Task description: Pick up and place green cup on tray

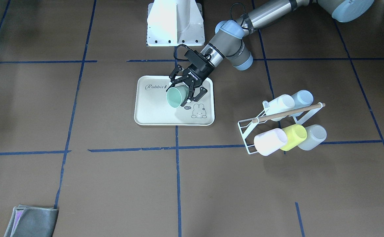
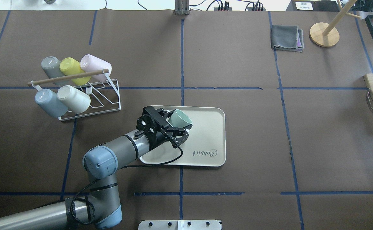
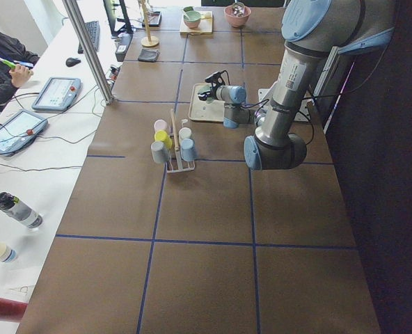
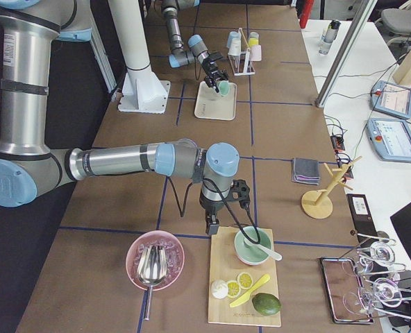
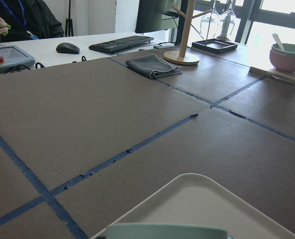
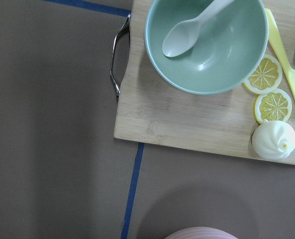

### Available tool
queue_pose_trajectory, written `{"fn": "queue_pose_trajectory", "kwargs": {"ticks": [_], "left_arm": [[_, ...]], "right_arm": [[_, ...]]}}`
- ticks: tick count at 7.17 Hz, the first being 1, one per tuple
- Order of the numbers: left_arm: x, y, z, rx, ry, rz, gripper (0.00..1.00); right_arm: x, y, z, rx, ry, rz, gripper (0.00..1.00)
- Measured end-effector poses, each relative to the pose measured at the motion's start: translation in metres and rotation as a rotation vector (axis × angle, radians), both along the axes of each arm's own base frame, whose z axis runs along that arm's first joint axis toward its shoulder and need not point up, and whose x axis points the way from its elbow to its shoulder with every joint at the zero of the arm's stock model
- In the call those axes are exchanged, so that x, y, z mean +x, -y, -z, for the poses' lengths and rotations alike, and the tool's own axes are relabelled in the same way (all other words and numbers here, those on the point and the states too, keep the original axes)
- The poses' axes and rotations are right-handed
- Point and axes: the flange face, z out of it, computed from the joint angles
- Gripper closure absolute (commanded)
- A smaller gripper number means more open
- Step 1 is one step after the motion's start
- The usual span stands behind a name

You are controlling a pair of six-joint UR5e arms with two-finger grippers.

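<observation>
Two arms worked my remote table: the left gripper [image 1: 188, 89] was clamped on the green cup [image 1: 175, 96], holding it tilted over the tray [image 1: 152, 113]; the right gripper [image 4: 212, 223] hung at the edge of a wooden board [image 4: 221, 265]; its fingers were parted.

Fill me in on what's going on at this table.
The left gripper is shut on the green cup, holding it tilted over the tray; it does not look set down yet. Five other cups sit on the rack beside the tray. The right gripper hangs by the board with the bowl, well away from the tray.
</observation>
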Motion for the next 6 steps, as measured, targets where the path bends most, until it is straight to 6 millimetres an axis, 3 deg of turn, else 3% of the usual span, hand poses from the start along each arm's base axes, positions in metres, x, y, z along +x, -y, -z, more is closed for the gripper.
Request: {"fn": "queue_pose_trajectory", "kwargs": {"ticks": [6], "left_arm": [[-0.0001,-0.0001,-0.0045,0.005,0.012,0.001,0.19]], "right_arm": [[0.0000,0.0014,0.0009,0.002,0.000,0.000,0.00]]}}
